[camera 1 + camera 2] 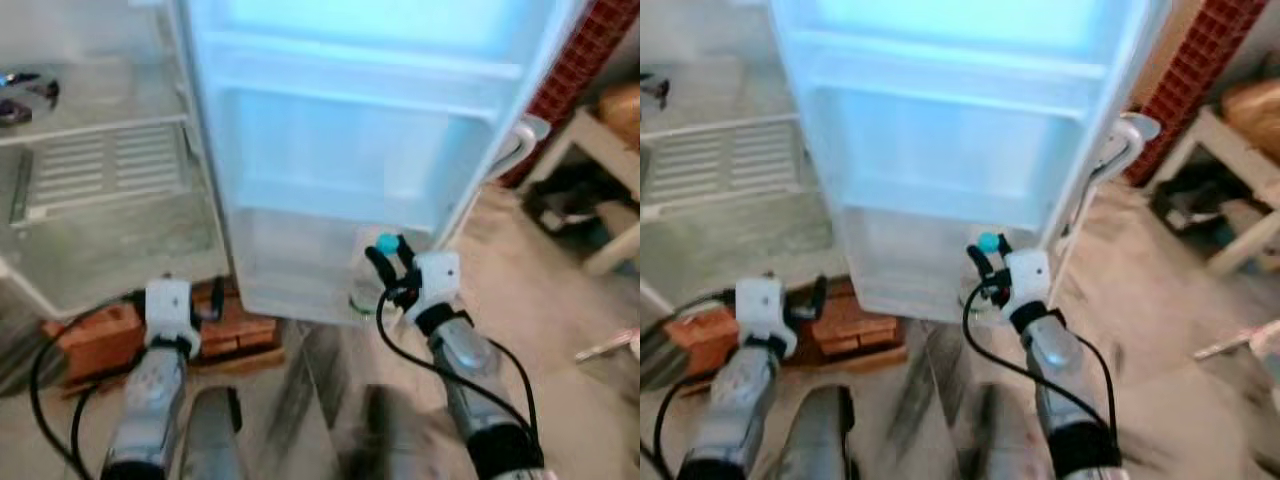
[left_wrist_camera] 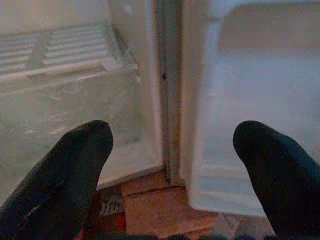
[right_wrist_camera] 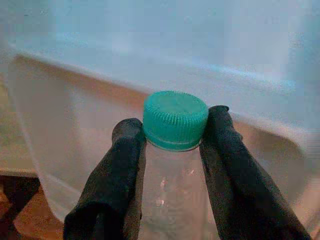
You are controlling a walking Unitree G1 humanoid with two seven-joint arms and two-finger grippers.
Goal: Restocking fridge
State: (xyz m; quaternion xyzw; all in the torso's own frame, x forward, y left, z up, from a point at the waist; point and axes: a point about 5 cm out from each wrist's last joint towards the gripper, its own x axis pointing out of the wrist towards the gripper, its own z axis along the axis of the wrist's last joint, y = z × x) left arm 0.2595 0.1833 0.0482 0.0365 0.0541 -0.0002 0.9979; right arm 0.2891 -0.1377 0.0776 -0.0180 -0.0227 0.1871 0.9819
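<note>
fridge door (image 1: 340, 150): swung open straight ahead of me, its white inner side lit pale blue, with moulded shelves stacked one above another and a handle on its right edge

fridge interior (image 1: 90, 190): on my left, pale and mostly bare, with a slatted white shelf (image 1: 105, 165) over a clear drawer space

lowest door shelf (image 1: 300, 270): a translucent white bin at the foot of the door, just in front of my right gripper

floor (image 1: 540, 300): light concrete, blurred in the head views

side table (image 1: 610, 170): a white frame well off to my right, beside a red brick wall (image 1: 580, 60)

bricks (image 1: 100, 335): reddish blocks under the fridge's front edge, just beyond my left gripper

my right arm (image 1: 465, 365): silver, reaching forward and up to the door's bottom bin, a black cable looping beside it

my left arm (image 1: 150, 390): held low in front of the fridge base

water bottle (image 3: 172, 200): clear plastic, upright, held up against the front wall of the lowest door shelf; whether it is past the rim i cannot tell

my left gripper (image 2: 172, 150): fingers spread wide apart, holding nothing, pointed at the seam between cabinet and door

my right gripper (image 3: 172, 145): both black fingers (image 3: 127, 165) pressed onto the bottle's neck just under the cap

cap (image 3: 175, 119): teal, ribbed, screwed on, sitting just above my fingertips
</note>
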